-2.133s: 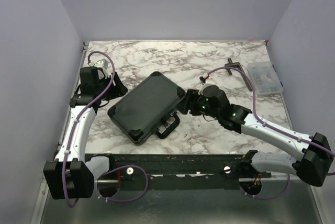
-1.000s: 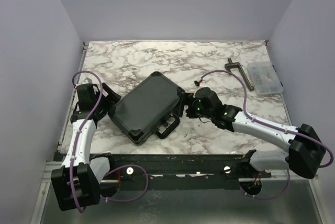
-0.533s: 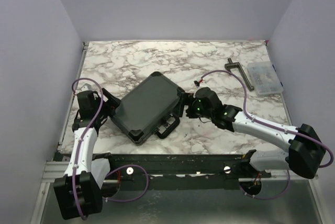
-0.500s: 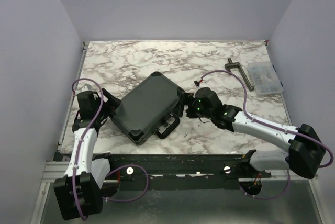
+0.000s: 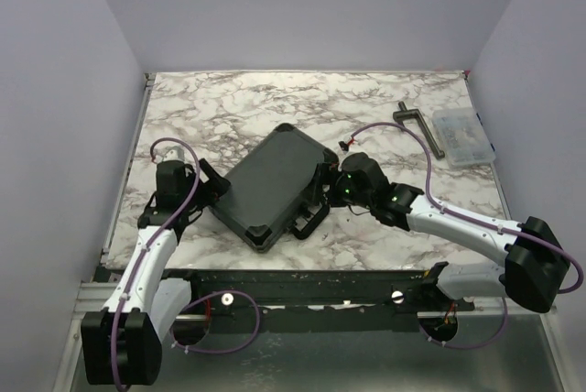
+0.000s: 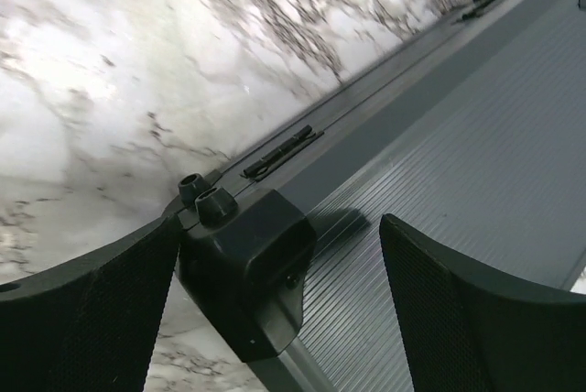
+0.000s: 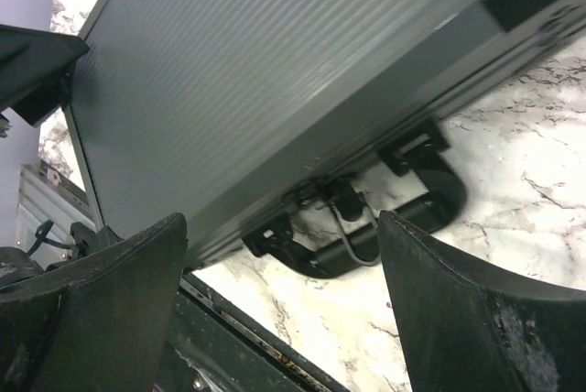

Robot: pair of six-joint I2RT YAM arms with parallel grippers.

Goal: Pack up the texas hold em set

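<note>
Case (image 5: 272, 183) shut, lid down, lying flat on the marble desk (image 5: 275, 99). It sits on a diagonal about mid-desk, handle (image 5: 309, 218) on the near right edge, and nothing of the contents shows.

Left fingers (image 5: 207, 187) are at the case's left corner, spread wide and holding nothing. The left wrist view puts the black corner cap (image 6: 243, 273) right in the gap between them, and neither pad is clearly touching it.

Right fingers (image 5: 323, 183) are at the case's right end, just far of the handle. They are wide as well, and empty. Their camera looks down the ribbed lid to the handle and the latches (image 7: 409, 148) on either side of it. Whether those latches are snapped home, I cannot tell.

My read is that the packing itself looks done and this is the closing-out step, with the shut case bracketed between the two arms. The next move probably calls for securing those latches. The right fingers are nearest, so they would narrow and press on each clip in turn. The left fingers would brace the opposite corner, because a hard case could skid on smooth marble.

The clear box (image 5: 462, 136) and the T-shaped clamp (image 5: 421, 128) sit at the far right, well apart from the case.
</note>
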